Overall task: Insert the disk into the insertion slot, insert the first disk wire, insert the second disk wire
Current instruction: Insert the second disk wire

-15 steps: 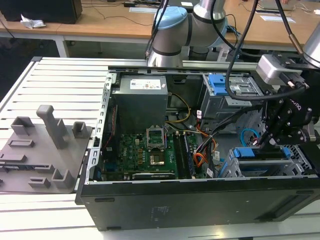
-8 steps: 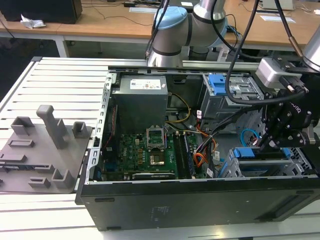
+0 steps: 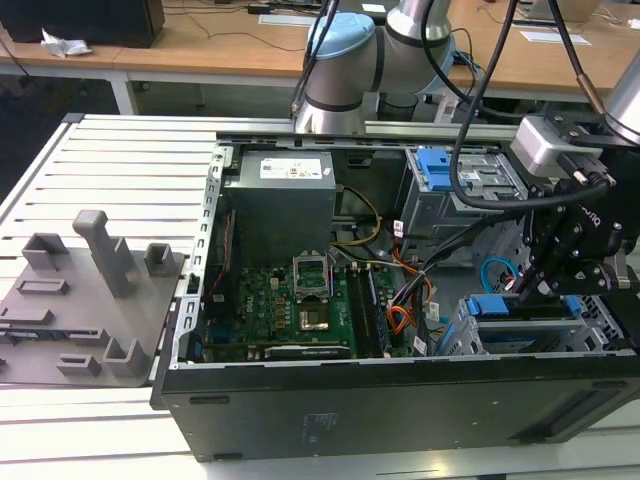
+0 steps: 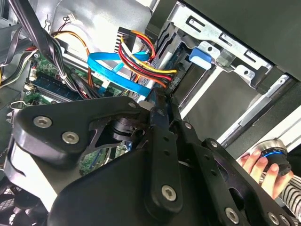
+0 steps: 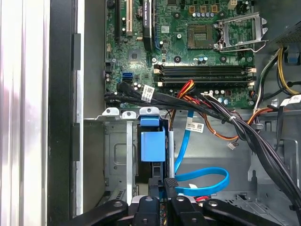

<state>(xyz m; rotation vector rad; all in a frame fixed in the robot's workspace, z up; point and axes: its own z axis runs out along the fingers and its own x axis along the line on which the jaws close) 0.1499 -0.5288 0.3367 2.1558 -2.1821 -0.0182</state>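
Observation:
The disk's blue carrier (image 5: pixel 153 143) (image 3: pixel 497 306) sits inside the insertion slot (image 5: pixel 117 155), a perforated metal cage at the case's corner on the exterior view's right. My gripper (image 5: pixel 164 187) (image 4: pixel 159 101) (image 3: pixel 530 285) hangs right at the disk's rear end. Its fingers are shut on the small dark plug of the second disk wire (image 5: pixel 202 181) (image 4: pixel 117 70), the light-blue cable that loops beside the cage. The first disk wire (image 4: pixel 141 61), a red, yellow and black bundle, runs down to the disk's rear edge next to my fingertips; its plug is hidden.
The open computer case holds the motherboard (image 3: pixel 290 300), a power supply (image 3: pixel 280 200) and thick black cable bundles (image 5: pixel 244 132) crossing close to the cage. A second bay with a blue tab (image 3: pixel 440 165) stands behind. A person's hand (image 4: pixel 256 165) rests on a knob beside the case.

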